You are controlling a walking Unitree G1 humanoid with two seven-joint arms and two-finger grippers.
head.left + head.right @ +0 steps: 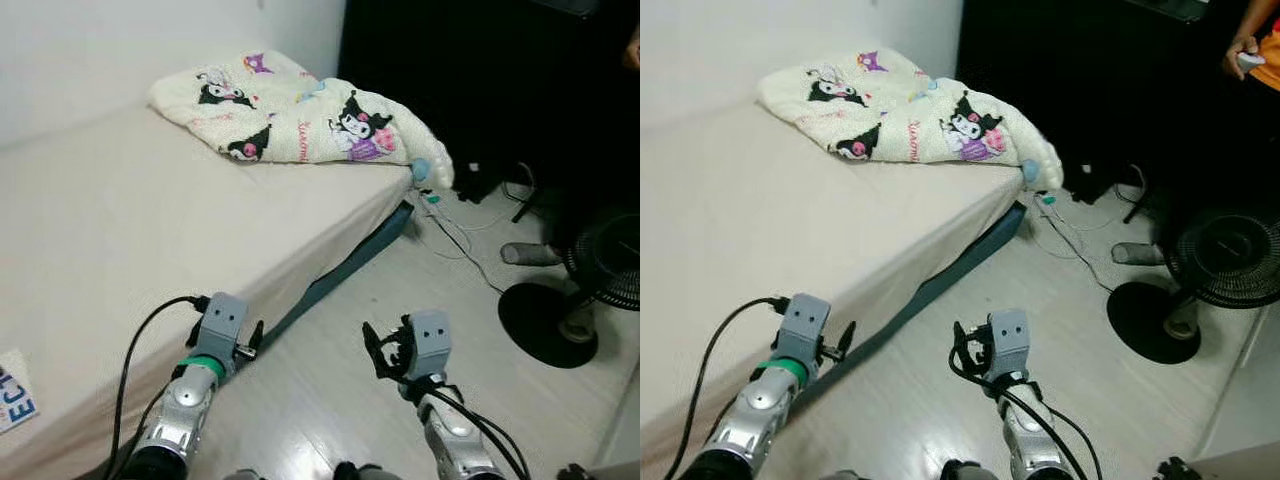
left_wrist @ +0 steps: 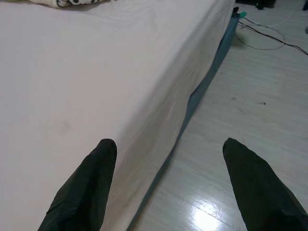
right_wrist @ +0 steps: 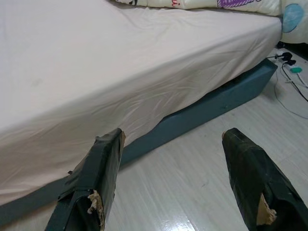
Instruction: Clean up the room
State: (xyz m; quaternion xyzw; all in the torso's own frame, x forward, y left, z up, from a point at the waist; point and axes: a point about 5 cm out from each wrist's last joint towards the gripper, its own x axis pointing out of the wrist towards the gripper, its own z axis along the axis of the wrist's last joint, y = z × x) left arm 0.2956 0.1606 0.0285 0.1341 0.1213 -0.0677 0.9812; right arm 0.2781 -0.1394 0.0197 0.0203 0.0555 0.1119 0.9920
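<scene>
A cream blanket (image 1: pixel 290 110) printed with cartoon figures lies crumpled at the far end of the bed (image 1: pixel 130 220), one corner hanging over the edge. The bed has a pale sheet and a teal base (image 1: pixel 340 275). My left gripper (image 2: pixel 169 143) hangs open at the bed's near side edge, one finger over the sheet and the other over the floor. My right gripper (image 3: pixel 174 132) is open too, high over the wooden floor beside the bed, with worn tape on its fingers (image 3: pixel 96 178). Neither holds anything.
A black standing fan (image 1: pixel 600 270) with a round base (image 1: pixel 548 322) stands on the right. Cables (image 1: pixel 465 245) trail across the floor by the bed's far corner. A printed blue-and-white sheet (image 1: pixel 15 392) lies on the bed at my left. A person's hand (image 1: pixel 1248 55) shows at top right.
</scene>
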